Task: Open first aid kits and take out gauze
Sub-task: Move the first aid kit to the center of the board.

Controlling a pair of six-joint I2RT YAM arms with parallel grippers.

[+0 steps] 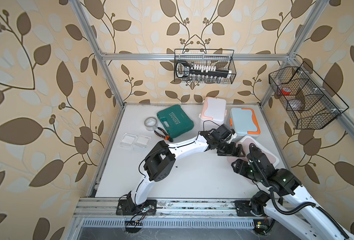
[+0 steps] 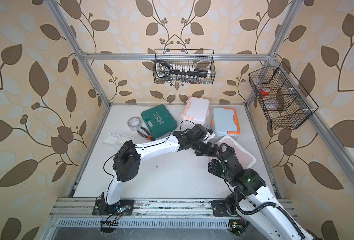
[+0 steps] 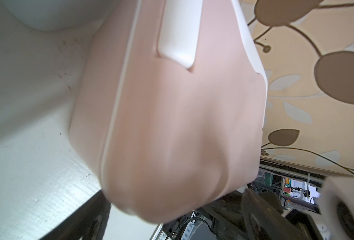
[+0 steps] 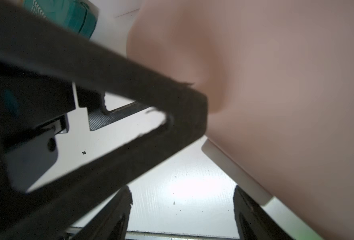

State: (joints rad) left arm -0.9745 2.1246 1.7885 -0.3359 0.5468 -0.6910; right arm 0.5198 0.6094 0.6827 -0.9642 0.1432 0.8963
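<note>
Overhead, in both top views, a dusty pink rounded plastic box with white trim (image 1: 263,153) (image 2: 240,153) is seen lying on the white table (image 1: 192,182) (image 2: 172,182) toward its right side, lid down and partly covered by both arms. The left gripper (image 1: 234,152) (image 2: 208,151) is reached across to a corner of that box. The right gripper (image 1: 236,165) (image 2: 212,165) is set just beside it, nearer the arms' bases. Behind the pink box a light blue box with orange trim (image 1: 242,120) (image 2: 225,121) and a white box with peach trim (image 1: 213,110) (image 2: 197,110) are stood side by side, both shut. Two flat clear gauze packets (image 1: 128,139) (image 2: 111,139) with white pads are laid together near the table's left edge, well apart from the boxes. Between packets and boxes a flat dark green case (image 1: 175,122) (image 2: 158,122), a grey tape roll (image 1: 151,123) (image 2: 135,123) and orange-handled pliers (image 1: 163,135) (image 2: 146,135) are found.

From the left wrist, the picture is filled by the pink box (image 3: 182,124), its white clasp (image 3: 178,37) lying flat against its side. The left jaws are spread to their widest, and nothing is clamped.

From the right wrist, the right gripper (image 4: 184,207) is shown with its fingers well apart and only bare table (image 4: 182,170) between them; nothing is gripped. A black finger (image 4: 151,83) of the left gripper is seen touching the pink box's (image 4: 286,83) rounded corner, with the green case (image 4: 74,18) beyond.
</note>
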